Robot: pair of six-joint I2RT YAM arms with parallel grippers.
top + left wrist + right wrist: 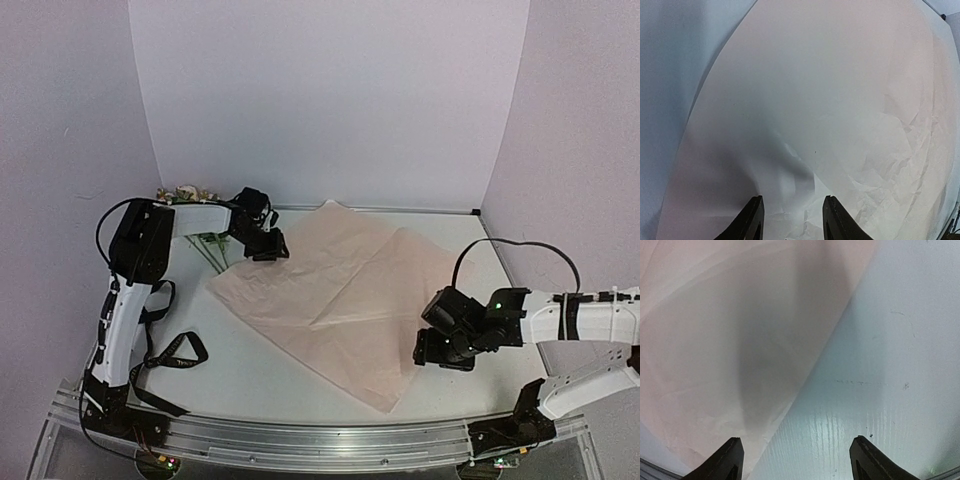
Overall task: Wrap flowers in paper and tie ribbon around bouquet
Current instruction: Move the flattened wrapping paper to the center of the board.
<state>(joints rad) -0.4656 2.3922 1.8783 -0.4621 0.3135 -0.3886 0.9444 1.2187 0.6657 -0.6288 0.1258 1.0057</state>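
Observation:
The pink paper (340, 290) lies spread flat across the middle of the table. My left gripper (270, 248) is low over its far left corner. In the left wrist view this gripper (792, 212) is open, with a raised crease of paper (830, 100) under the gap. My right gripper (428, 352) is at the sheet's near right edge. In the right wrist view it (797, 447) stands open and wide, with the paper's (715, 340) edge running by its left finger (732, 455). The flowers (188, 192) lie at the back left, stems toward the paper. The black ribbon (172, 350) lies looped at the left.
White walls close the table on the left, back and right. An aluminium rail (330, 435) runs along the near edge by the arm bases. Bare white table (250, 370) shows in front of the paper and under my right gripper (890, 365).

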